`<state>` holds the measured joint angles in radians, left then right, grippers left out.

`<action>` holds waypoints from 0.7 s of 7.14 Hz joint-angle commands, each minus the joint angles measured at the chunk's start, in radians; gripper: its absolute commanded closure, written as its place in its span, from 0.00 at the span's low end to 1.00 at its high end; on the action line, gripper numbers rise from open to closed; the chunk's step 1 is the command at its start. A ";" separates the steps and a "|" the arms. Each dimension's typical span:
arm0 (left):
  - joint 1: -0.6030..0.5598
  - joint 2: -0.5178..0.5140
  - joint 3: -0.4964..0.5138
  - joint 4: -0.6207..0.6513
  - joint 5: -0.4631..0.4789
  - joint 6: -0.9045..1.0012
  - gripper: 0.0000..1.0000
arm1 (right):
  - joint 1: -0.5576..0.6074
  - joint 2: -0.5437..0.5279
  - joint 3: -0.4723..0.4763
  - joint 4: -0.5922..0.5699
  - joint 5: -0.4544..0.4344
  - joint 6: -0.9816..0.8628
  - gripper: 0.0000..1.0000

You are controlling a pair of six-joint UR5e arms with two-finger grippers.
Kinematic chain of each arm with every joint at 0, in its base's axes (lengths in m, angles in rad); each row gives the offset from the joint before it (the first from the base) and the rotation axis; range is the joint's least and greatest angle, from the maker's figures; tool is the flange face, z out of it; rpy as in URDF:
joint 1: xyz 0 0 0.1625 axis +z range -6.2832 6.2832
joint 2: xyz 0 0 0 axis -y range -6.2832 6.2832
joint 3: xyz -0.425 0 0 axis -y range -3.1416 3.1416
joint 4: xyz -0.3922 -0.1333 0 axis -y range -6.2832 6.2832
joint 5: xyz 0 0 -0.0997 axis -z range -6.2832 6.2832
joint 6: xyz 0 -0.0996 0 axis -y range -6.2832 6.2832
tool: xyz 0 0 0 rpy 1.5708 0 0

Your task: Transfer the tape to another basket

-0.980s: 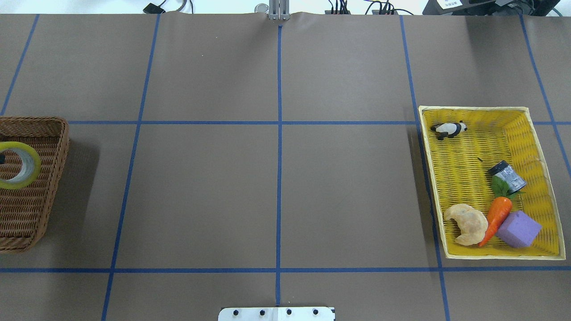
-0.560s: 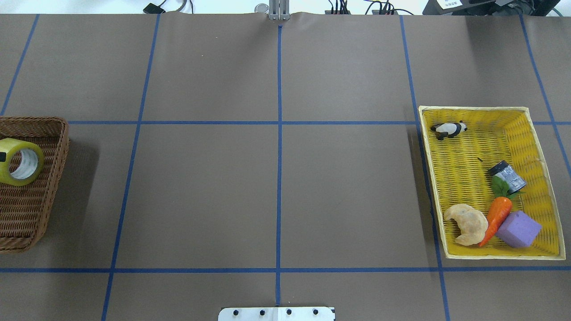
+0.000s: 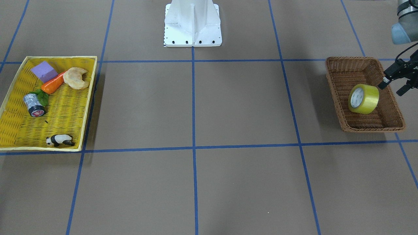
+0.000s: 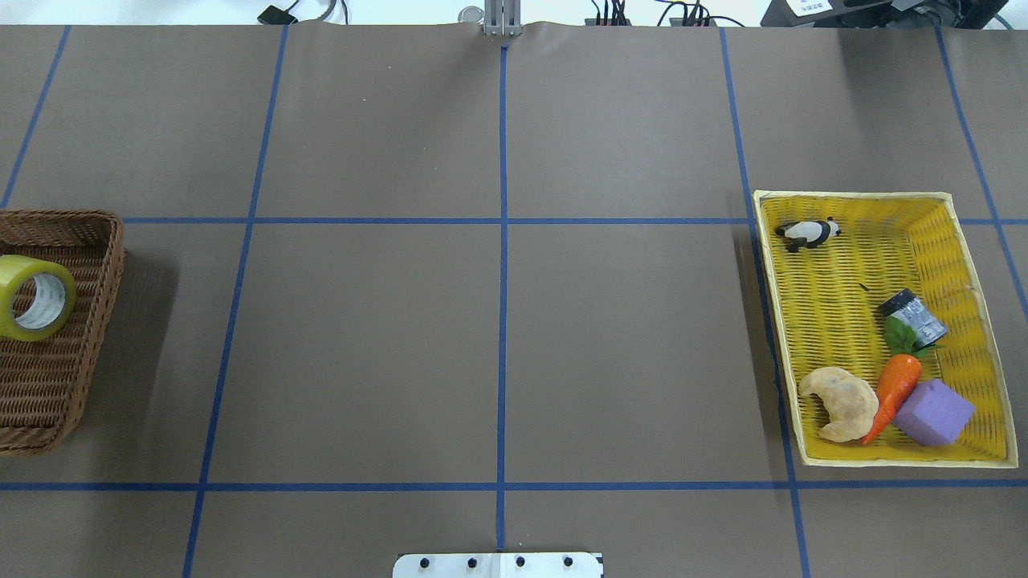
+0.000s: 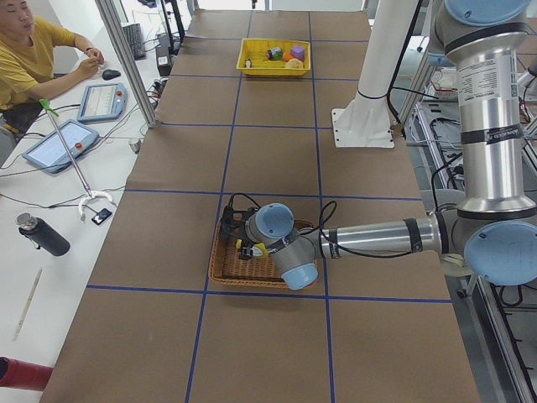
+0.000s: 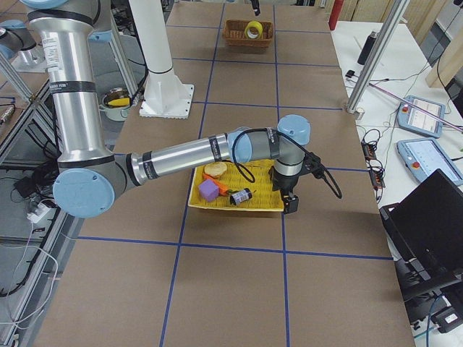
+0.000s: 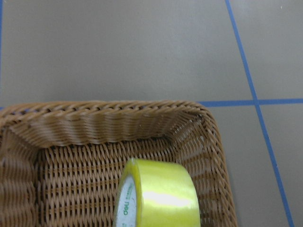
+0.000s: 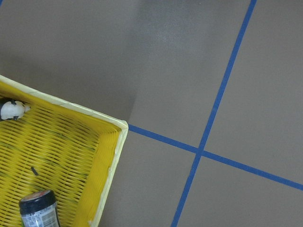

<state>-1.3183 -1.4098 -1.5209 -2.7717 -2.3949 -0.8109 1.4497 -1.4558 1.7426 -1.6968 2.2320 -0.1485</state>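
Note:
The yellow tape (image 4: 32,297) lies tilted on its edge inside the brown wicker basket (image 4: 56,377) at the table's left edge. It also shows in the front view (image 3: 363,98) and the left wrist view (image 7: 158,198). My left gripper (image 3: 392,88) hovers just beside the tape at the basket's outer side, open and empty, one fingertip (image 3: 382,85) close to the roll. It is outside the overhead view. My right gripper (image 6: 289,202) shows only in the right side view, by the yellow tray's (image 6: 235,206) edge; it is open and empty.
The yellow tray (image 4: 851,195) at the right holds a panda figure (image 4: 807,233), a silver cylinder (image 4: 911,315), a carrot (image 4: 893,397), a croissant (image 4: 842,401) and a purple block (image 4: 933,413). Blue tape lines grid the brown table.
The tape was held above the basket with a black fingertip at its left. It has since been let go, dropped and tipped onto its edge, and the fingertip has left the overhead view.

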 commanded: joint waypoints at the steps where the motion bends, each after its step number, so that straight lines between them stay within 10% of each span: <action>1: -0.100 -0.003 -0.001 0.114 0.006 0.231 0.01 | 0.001 -0.011 0.000 0.002 -0.002 0.007 0.00; 5: -0.231 -0.061 -0.016 0.511 0.129 0.779 0.01 | 0.006 -0.017 -0.014 0.002 -0.005 0.013 0.00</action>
<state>-1.5189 -1.4478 -1.5316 -2.3889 -2.3150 -0.1863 1.4534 -1.4711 1.7310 -1.6952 2.2274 -0.1361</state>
